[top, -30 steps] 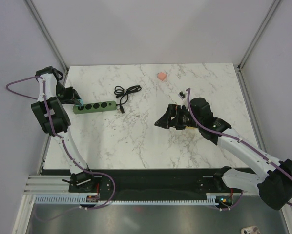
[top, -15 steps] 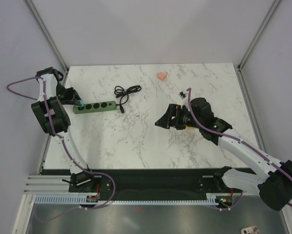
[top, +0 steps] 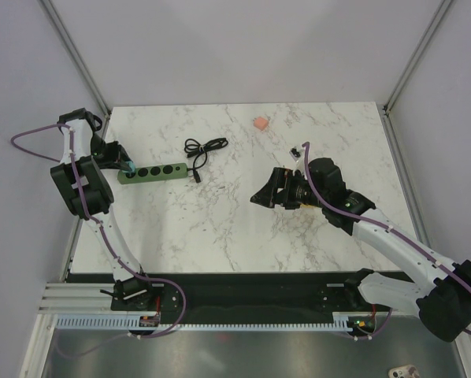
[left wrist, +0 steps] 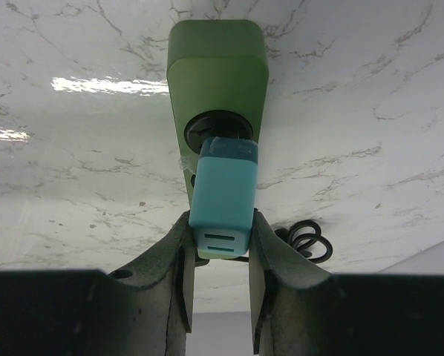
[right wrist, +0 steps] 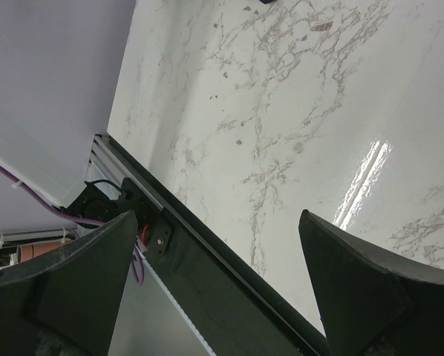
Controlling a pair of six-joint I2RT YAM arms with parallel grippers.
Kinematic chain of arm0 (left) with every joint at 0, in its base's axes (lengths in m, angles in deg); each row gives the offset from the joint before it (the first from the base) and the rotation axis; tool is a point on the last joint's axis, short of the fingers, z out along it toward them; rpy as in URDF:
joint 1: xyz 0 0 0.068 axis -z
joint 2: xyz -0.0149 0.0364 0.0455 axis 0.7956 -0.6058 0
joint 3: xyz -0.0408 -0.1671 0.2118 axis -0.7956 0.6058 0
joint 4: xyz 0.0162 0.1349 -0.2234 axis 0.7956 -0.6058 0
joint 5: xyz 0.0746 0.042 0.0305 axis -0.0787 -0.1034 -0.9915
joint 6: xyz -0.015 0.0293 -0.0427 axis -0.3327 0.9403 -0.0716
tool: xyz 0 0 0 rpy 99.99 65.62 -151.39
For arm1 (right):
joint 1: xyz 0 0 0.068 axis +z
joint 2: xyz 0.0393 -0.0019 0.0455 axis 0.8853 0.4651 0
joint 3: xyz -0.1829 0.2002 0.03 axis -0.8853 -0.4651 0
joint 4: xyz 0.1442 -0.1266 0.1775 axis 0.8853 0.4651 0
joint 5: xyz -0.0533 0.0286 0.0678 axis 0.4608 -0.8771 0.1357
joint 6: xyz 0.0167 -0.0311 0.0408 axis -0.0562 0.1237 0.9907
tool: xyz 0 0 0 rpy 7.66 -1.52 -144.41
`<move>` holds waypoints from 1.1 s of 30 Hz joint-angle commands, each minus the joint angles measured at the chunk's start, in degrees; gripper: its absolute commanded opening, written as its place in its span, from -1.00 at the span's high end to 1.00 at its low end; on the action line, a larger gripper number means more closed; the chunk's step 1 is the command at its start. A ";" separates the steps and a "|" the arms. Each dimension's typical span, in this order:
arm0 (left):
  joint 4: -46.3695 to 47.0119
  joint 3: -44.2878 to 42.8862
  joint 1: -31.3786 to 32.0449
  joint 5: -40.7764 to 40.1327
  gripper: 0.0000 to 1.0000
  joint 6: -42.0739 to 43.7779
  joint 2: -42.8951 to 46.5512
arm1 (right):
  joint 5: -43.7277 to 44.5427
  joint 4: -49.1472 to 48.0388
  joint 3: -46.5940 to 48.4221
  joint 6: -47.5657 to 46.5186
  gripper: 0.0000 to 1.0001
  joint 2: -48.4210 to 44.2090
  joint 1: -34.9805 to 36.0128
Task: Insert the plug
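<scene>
The teal plug (left wrist: pixel 222 196) stands with its far end in the end socket of the green power strip (left wrist: pixel 216 74). My left gripper (left wrist: pixel 219 237) is shut on the plug, one finger on each side of its near end. In the top view the left gripper (top: pixel 122 166) is at the left end of the power strip (top: pixel 155 171), near the table's left edge, and the plug (top: pixel 129 167) shows as a small teal spot. My right gripper (top: pixel 259 197) is open and empty above the table's middle right; in its wrist view the right gripper (right wrist: pixel 218 245) has nothing between its fingers.
The strip's coiled black cable (top: pixel 204 147) lies just right of it and shows in the left wrist view (left wrist: pixel 307 241). A small pink object (top: pixel 260 124) lies at the back. A small black item (top: pixel 294 151) lies behind the right gripper. Walls close the left, back and right.
</scene>
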 commanded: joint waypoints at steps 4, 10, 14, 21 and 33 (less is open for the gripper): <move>-1.01 1.76 -0.68 0.01 0.96 -2.09 -5.50 | 1.26 -0.92 0.51 -0.70 -0.96 -0.49 0.06; 2.59 6.42 -1.55 2.47 0.96 -2.36 -6.12 | 1.79 -0.74 0.07 -0.78 -0.96 -0.75 0.06; 2.42 5.10 -1.56 -0.50 0.95 -1.48 -6.56 | 1.70 -0.83 -0.02 -0.52 -0.96 -0.40 0.06; 2.94 5.37 -1.38 -2.80 0.95 1.07 -7.88 | 2.31 -0.92 -0.46 -0.34 -0.96 -0.75 0.15; 3.82 5.54 0.02 -9.99 0.96 2.13 -9.72 | 3.10 -0.66 -0.73 -0.87 -0.96 -1.37 0.06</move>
